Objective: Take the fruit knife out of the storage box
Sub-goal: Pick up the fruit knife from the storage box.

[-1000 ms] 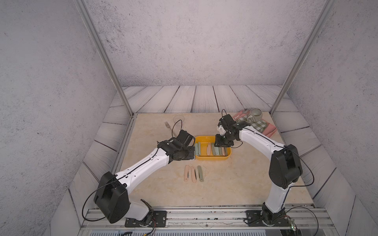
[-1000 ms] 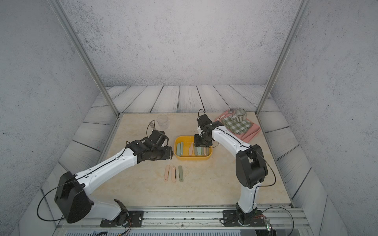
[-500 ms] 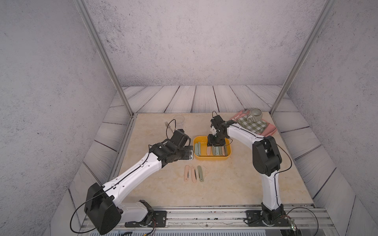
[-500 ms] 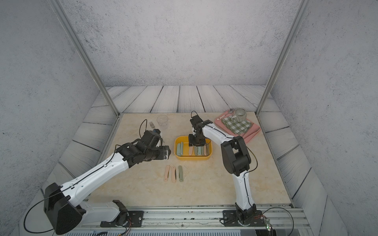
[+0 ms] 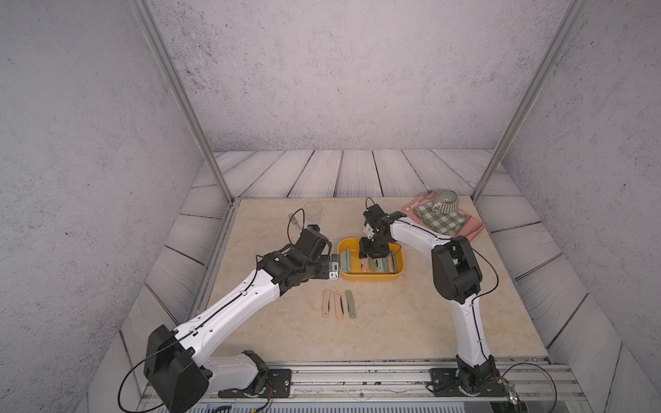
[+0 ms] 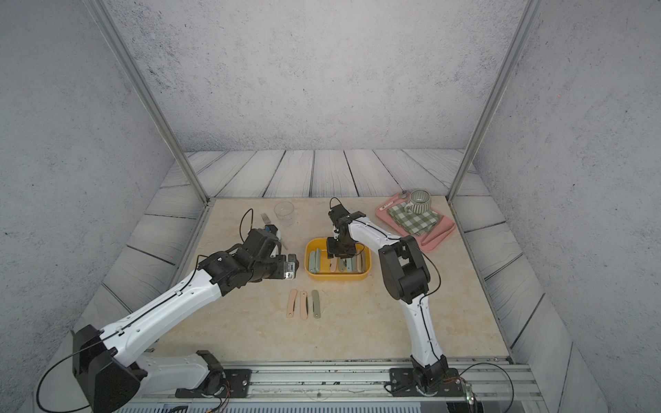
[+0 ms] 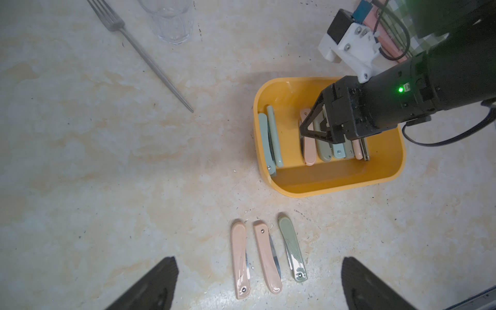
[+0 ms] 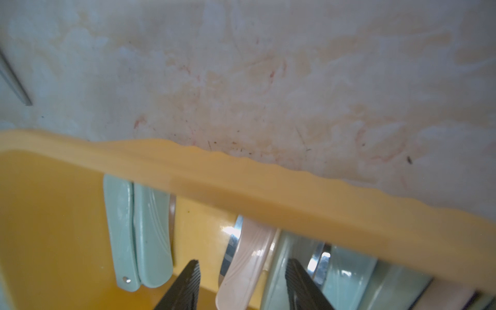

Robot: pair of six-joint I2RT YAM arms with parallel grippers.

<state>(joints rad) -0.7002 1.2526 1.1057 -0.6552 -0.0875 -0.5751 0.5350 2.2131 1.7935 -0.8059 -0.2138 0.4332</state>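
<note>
The right gripper (image 8: 241, 264) sits in the box (image 7: 322, 188) with jaws half apart astride a pink knife (image 7: 308, 150), seemingly poised to pinch its narrow width, while the left gripper (image 5: 334, 266), wide-jawed and empty, hovers clear beside the box above three knives (image 5: 337, 304) on the table (image 5: 429, 321).

In the right wrist view the storage box (image 8: 268, 193) shows mainly as a blurred rim crossing the picture. It hides one end of each of the knives (image 8: 150, 241) inside. The fingers (image 8: 188, 284) of the right gripper (image 8: 242, 263) are cut off by the edge, and whether they touch the pink knife (image 8: 241, 279) between them cannot be told. In the left wrist view that gripper covers much of several knives. The fingers (image 7: 155, 284) of the left gripper (image 7: 257, 284), the glass (image 7: 169, 21) and the prongs of the fork (image 7: 150, 61) run off the edge. In both top views the right fingertips are hidden under the gripper's body.
</note>
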